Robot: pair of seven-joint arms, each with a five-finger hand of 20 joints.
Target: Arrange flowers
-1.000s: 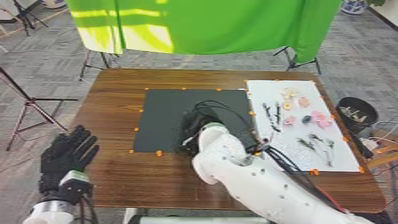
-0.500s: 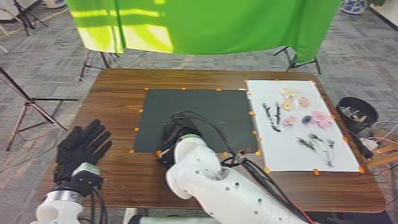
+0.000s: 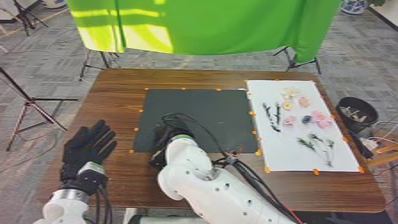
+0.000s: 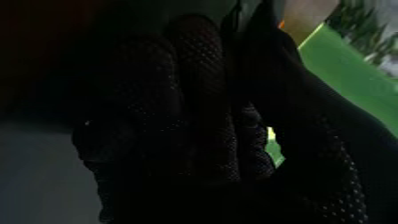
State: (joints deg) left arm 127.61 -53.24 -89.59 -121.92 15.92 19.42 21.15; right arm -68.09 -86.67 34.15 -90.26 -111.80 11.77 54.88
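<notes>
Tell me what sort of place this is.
Probably a robotics lab or demo studio: a green cloth hung as a backdrop, a light stand, and white robot arms at a table.

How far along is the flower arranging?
It looks early. Done: the setup, with the dark sheet and white sheet edged in orange tabs. In hand: the right hand is over the dark sheet's near left part; whether it holds anything, I can't tell. Left: pink flowers, dark twigs and green sprigs on the white sheet probably await placing.
</notes>
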